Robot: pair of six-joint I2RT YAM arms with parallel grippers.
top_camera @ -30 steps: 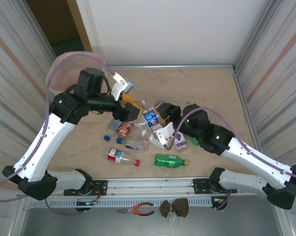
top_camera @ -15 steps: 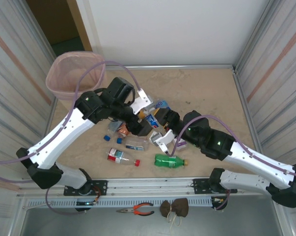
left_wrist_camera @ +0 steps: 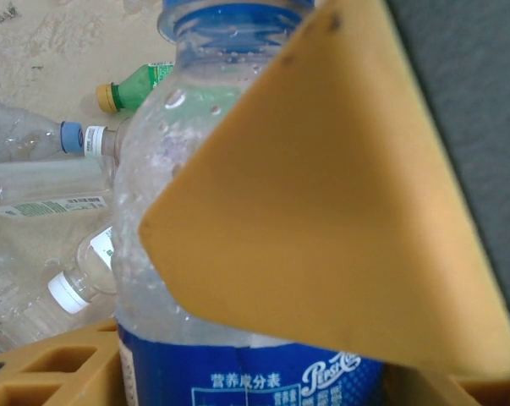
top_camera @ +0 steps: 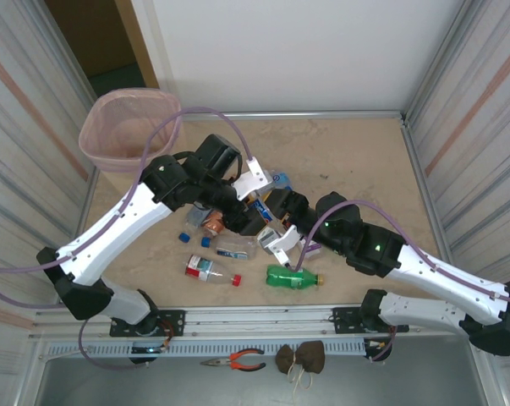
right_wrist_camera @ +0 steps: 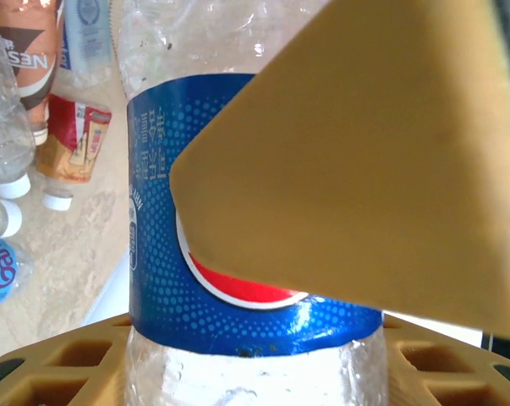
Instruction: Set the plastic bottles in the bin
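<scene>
A clear Pepsi bottle (top_camera: 261,207) with a blue label and blue cap hangs over the middle of the table between both grippers. My right gripper (top_camera: 271,227) is shut on its label (right_wrist_camera: 166,279). My left gripper (top_camera: 253,196) has its yellow fingers (left_wrist_camera: 322,194) closing round the same bottle (left_wrist_camera: 166,211) nearer the cap. More plastic bottles lie below: a green one (top_camera: 293,277), a red-capped one (top_camera: 211,271), a clear one (top_camera: 233,249) and a brown-labelled one (top_camera: 214,222). The pink-lined bin (top_camera: 94,148) stands at the far left corner.
Corrugated metal walls (top_camera: 457,127) close in both sides. Blue caps (top_camera: 187,237) sit on some of the bottles. Pliers (top_camera: 233,362) and a brown pouch (top_camera: 301,357) sit on the near ledge beyond the arm rail.
My left arm has come down a little over the table's middle, and its jaws have narrowed round the Pepsi bottle. The right gripper has kept hold of that bottle, shifting slightly.
</scene>
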